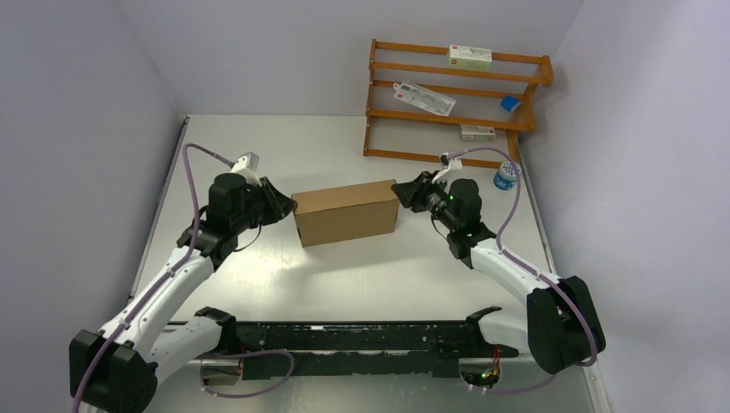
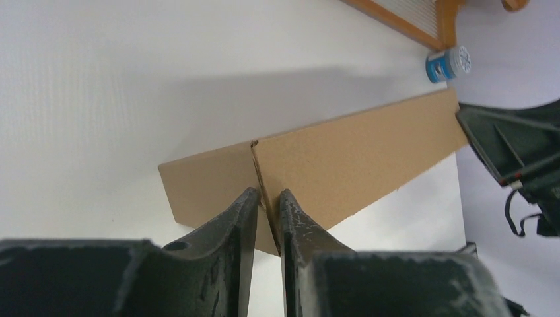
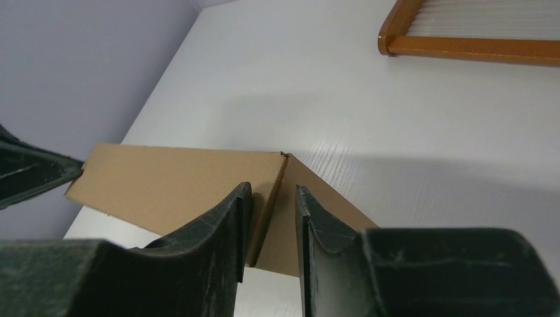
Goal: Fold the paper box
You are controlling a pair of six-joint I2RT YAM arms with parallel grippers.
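The box (image 1: 344, 211) stands folded mid-worktop (image 1: 344, 284), between both arms. The left fingers (image 2: 243, 214) are clamped on its left-end corner edge; the right fingers (image 3: 239, 211) sit slightly apart, straddling the right-end corner.

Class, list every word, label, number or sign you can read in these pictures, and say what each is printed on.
No text is readable.
The paper box: plain brown, no print.
The white cartons on the wooden rack: print too small.
The blue and white jar: label blurred.
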